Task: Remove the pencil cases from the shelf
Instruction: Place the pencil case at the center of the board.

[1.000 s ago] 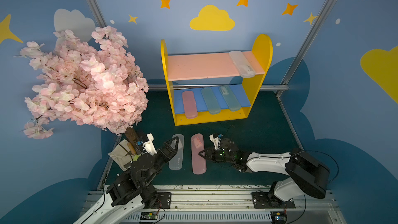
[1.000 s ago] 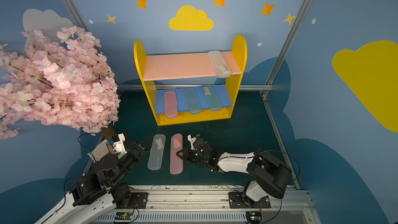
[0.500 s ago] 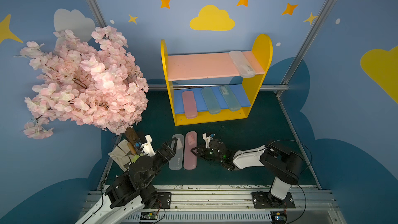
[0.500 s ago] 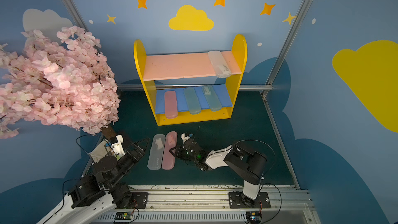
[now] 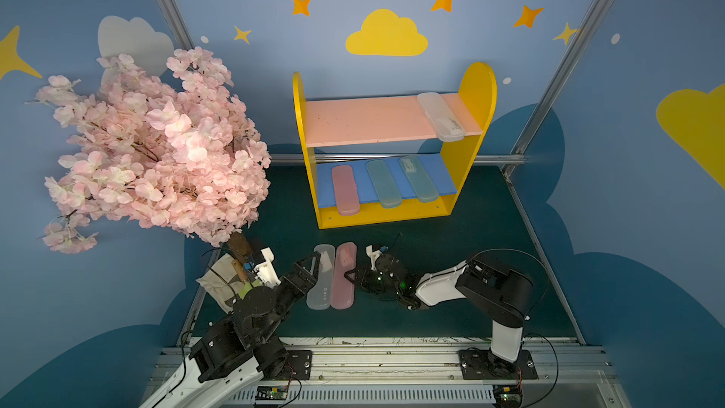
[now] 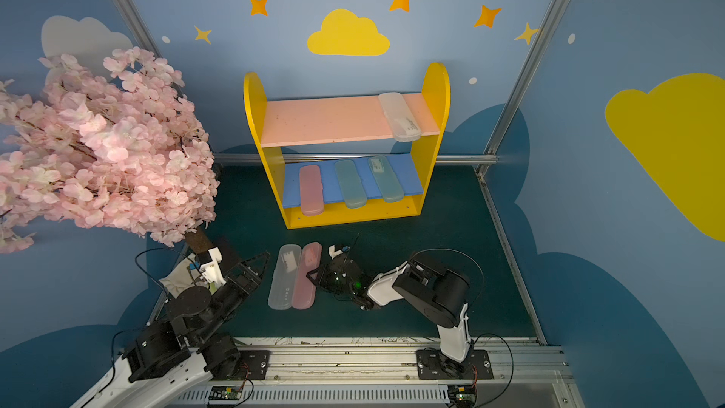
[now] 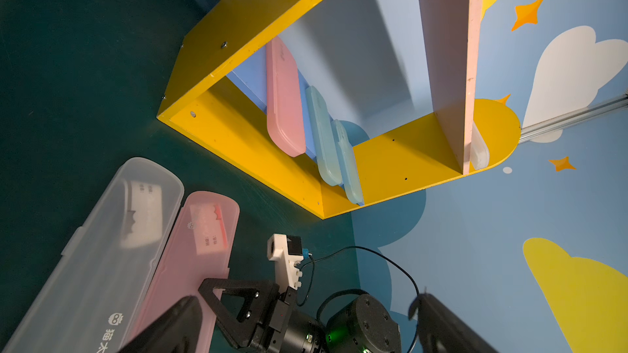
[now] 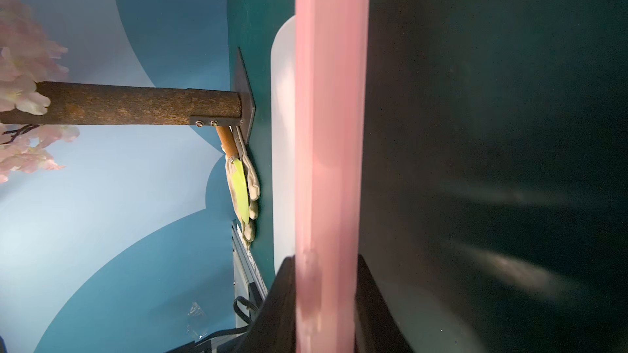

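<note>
Shifted leftward over the last second, the near pink case (image 5: 342,288) now lies flush against the near clear case (image 5: 322,288) on the table (image 5: 451,237); a gap stood between them before.

Count of pencil cases: six. Two are pink, two pale teal, two frosted clear. Two lie on the table and four remain on the shelf (image 5: 476,88). The shelf pink case (image 5: 345,189), left teal case (image 5: 383,183) and right teal case (image 5: 418,179) sit on the blue lower board (image 5: 325,186). The upper clear case (image 5: 441,116) sits at the right end of the pink board (image 5: 361,119).

Writing: the near clear case carries a white owl-face logo (image 7: 116,319) and Chinese characters beginning 猫, cut off at the frame edge. Print on the white inserts (image 7: 142,212) is too small to read.

Orientation: every case has its long axis running near to far. The four shelved ones overhang their boards' near edges, and the upper one slants rightward at its near end.

Right gripper (image 5: 350,273): jaws closed on the near pink case's right edge.

Left gripper (image 5: 308,268): jaws wide apart, holding nothing, at the near clear case's left side.
</note>
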